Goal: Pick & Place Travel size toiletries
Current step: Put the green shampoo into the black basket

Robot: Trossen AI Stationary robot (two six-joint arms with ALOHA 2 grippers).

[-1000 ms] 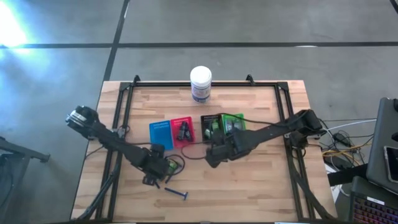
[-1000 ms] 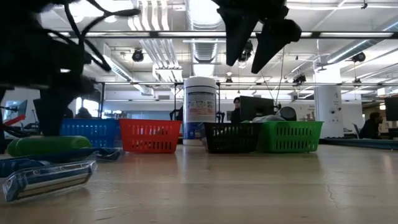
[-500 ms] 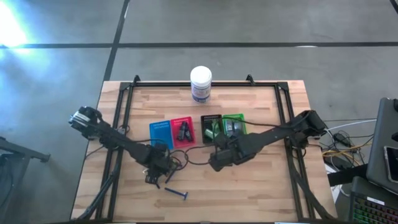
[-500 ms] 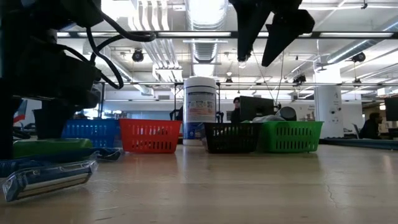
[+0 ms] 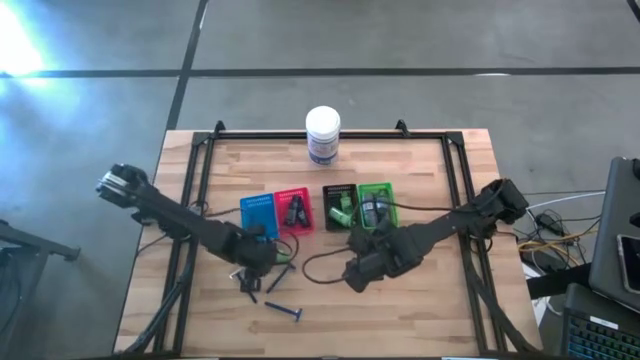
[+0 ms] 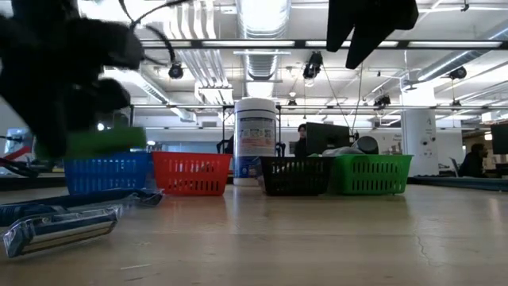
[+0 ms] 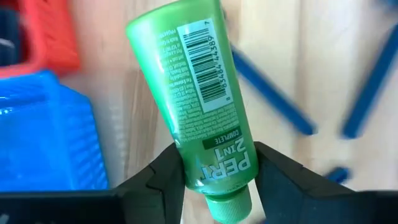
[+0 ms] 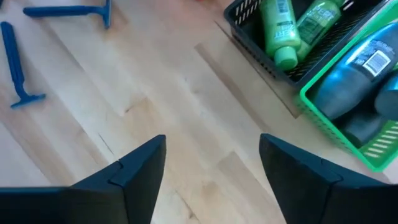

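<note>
My left gripper (image 7: 217, 180) is shut on a green tube (image 7: 193, 87), which it holds above the table just near of the blue tray (image 7: 43, 137). In the low view the tube (image 6: 103, 141) hangs level with the tray tops. My right gripper (image 8: 214, 162) is open and empty over bare wood, near of the black tray (image 8: 249, 34), which holds two green tubes (image 8: 280, 31). The green tray (image 8: 348, 134) holds grey bottles (image 8: 360, 68). Blue razors (image 8: 65, 11) lie flat on the wood. My left gripper holds the green tube by its cap end (image 7: 221, 165), pinched between the two fingers (image 7: 165, 177), which lie across it. The tube is lifted clear of the table, and its flat crimped end (image 7: 174, 18) points away from the wrist.
A white jar with a blue label (image 5: 322, 135) stands at the table's far edge. Blue (image 5: 257, 213), red (image 5: 294, 210), black (image 5: 339, 205) and green (image 5: 375, 203) trays sit in a row mid-table. Razors (image 5: 290, 312) lie near the left gripper. Bare wood spreads to the near right.
My left gripper has risen and carried the green tube up off the table, where it lay before, toward the blue tray. My right gripper has drawn back from the black and green trays toward the table's near edge.
</note>
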